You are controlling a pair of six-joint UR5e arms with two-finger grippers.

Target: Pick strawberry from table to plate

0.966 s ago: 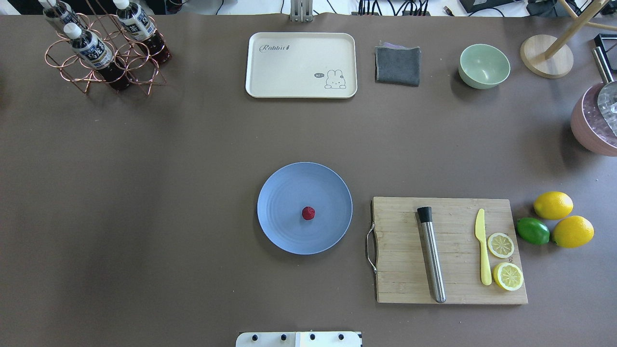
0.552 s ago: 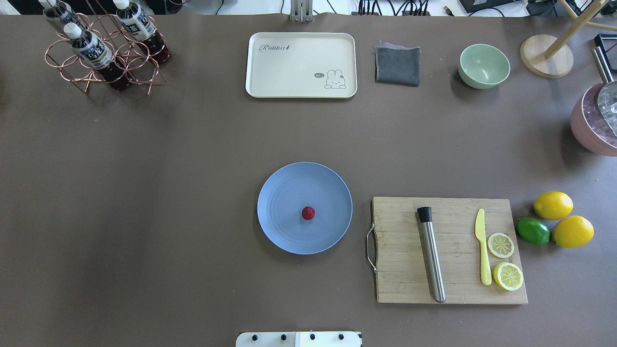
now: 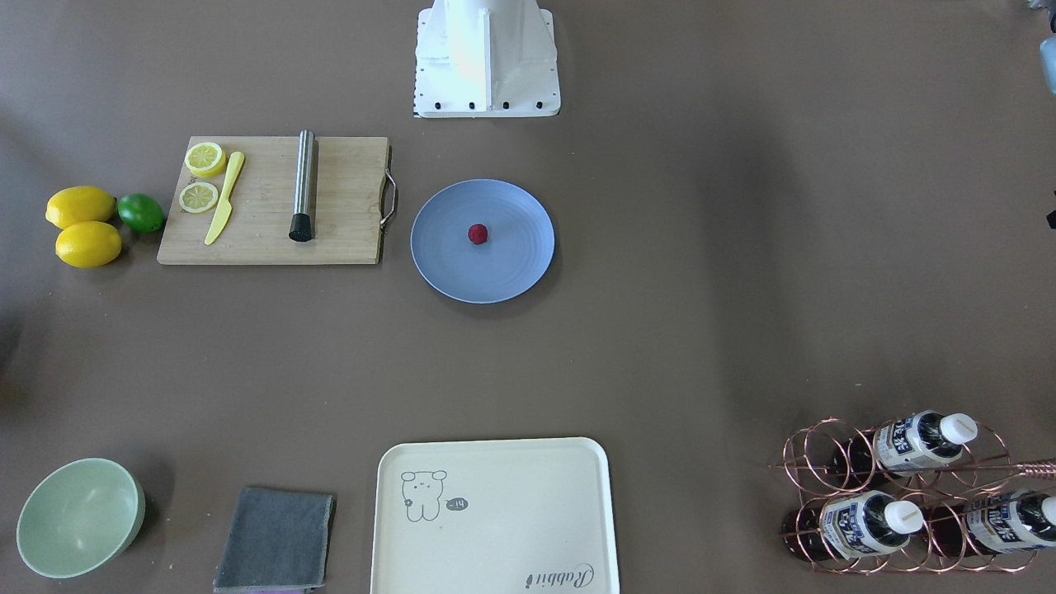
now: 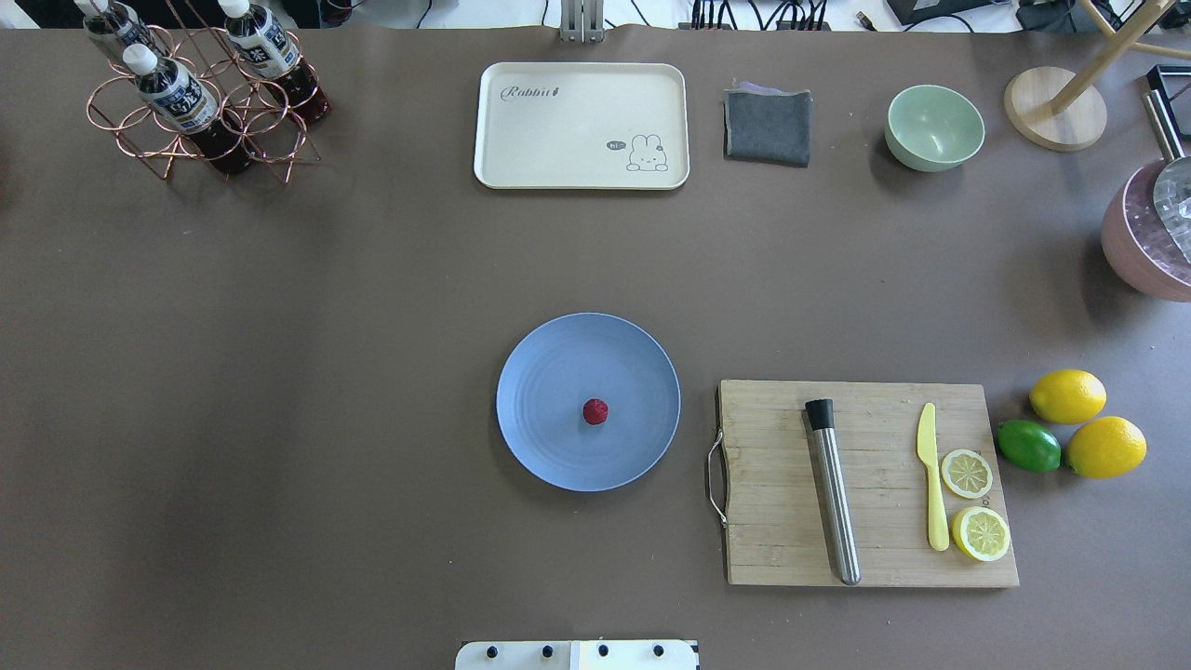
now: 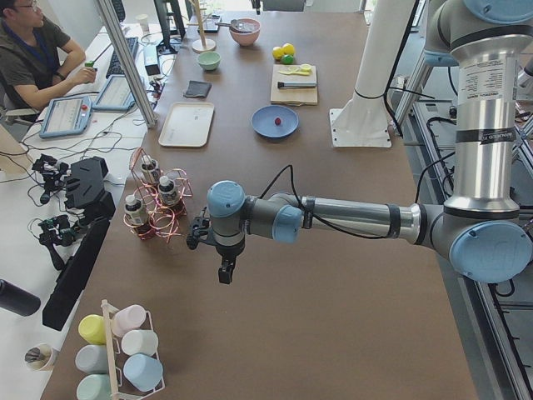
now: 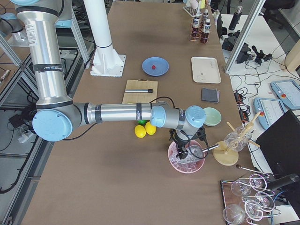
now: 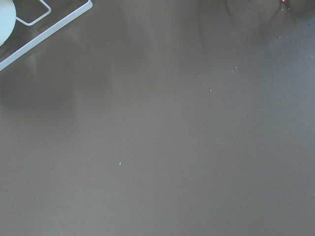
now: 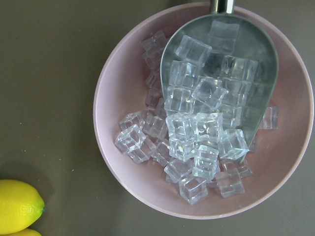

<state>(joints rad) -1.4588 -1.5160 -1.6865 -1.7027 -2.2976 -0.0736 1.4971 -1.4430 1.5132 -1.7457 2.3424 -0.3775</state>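
Observation:
The small dark-red strawberry [image 4: 595,411] [image 3: 477,234] lies a little right of the middle of the pale blue plate [image 4: 558,372] [image 3: 511,264], which sits on the brown table [image 4: 279,372]. Neither gripper shows in the overhead or front views. In the exterior left view my left gripper [image 5: 225,271] hangs over the table's left end beside the bottle rack, far from the plate. In the exterior right view my right gripper [image 6: 180,150] hovers over the pink bowl of ice. I cannot tell whether either one is open or shut.
A cutting board [image 4: 870,484] with a metal muddler, a yellow knife and lemon slices lies right of the plate. Lemons [image 4: 1068,395] and a lime sit beyond it. A cream tray [image 4: 582,126], grey cloth, green bowl [image 4: 934,127], bottle rack [image 4: 200,93] and pink ice bowl [image 8: 202,113] line the table's edges.

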